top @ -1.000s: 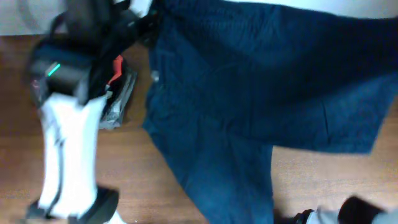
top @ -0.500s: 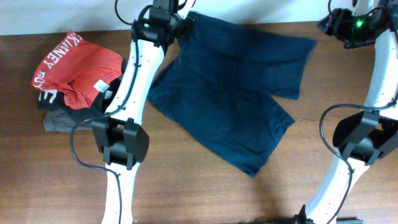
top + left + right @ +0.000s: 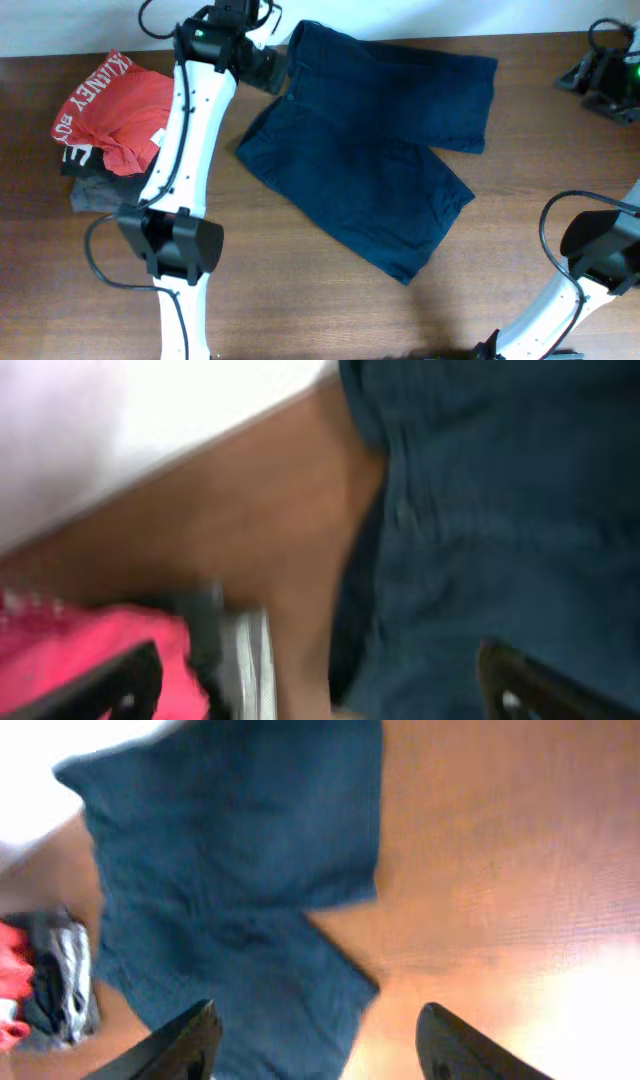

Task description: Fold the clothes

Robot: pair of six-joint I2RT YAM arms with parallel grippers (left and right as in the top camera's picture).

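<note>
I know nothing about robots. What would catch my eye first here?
A large dark navy-blue garment lies spread out, slightly rumpled, in the middle of the brown wooden table. At the table's left end a bright red garment with white lettering sits crumpled on a grey folded garment. A long white left arm stretches between them toward the navy cloth's far corner.

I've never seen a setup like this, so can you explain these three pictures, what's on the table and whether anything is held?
Two white robot arms work at a wooden table. One picture looks down from above; the other two come from a camera on each wrist. Dark blue shorts lie spread out, with a red garment on a grey garment beside them. The left tool and right tool are both open, holding nothing.
</note>
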